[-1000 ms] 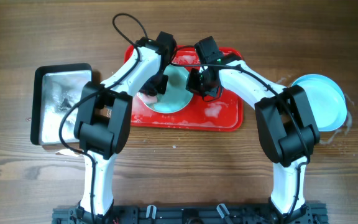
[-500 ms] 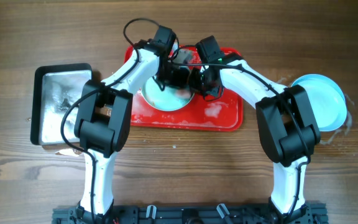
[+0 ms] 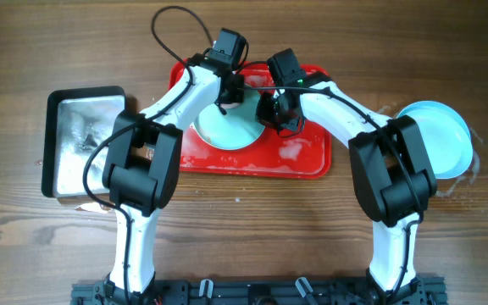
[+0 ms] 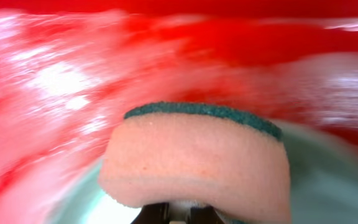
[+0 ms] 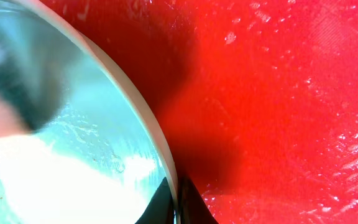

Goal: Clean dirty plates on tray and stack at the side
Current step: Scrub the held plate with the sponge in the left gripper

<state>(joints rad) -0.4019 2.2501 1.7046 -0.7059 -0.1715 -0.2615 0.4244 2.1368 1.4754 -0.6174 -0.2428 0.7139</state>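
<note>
A pale blue plate (image 3: 227, 129) lies on the red tray (image 3: 303, 161), wet and soapy. My left gripper (image 3: 227, 91) is over the plate's far edge, shut on a pink sponge with a green scouring side (image 4: 197, 163). In the left wrist view the plate (image 4: 334, 174) and the sudsy tray (image 4: 67, 74) are blurred below it. My right gripper (image 3: 272, 114) is shut on the plate's right rim. The right wrist view shows its jaws (image 5: 176, 202) pinching the rim of the plate (image 5: 61, 143) over the tray (image 5: 278, 93). More pale blue plates (image 3: 437, 135) are stacked to the right of the tray.
A silver metal pan (image 3: 83, 140) stands left of the tray, close to the left arm. Water spots lie on the wooden table around the stacked plates (image 3: 473, 174).
My left gripper has moved with the sponge from the plate's left side toward its far edge. The right gripper has stayed on the rim.
</note>
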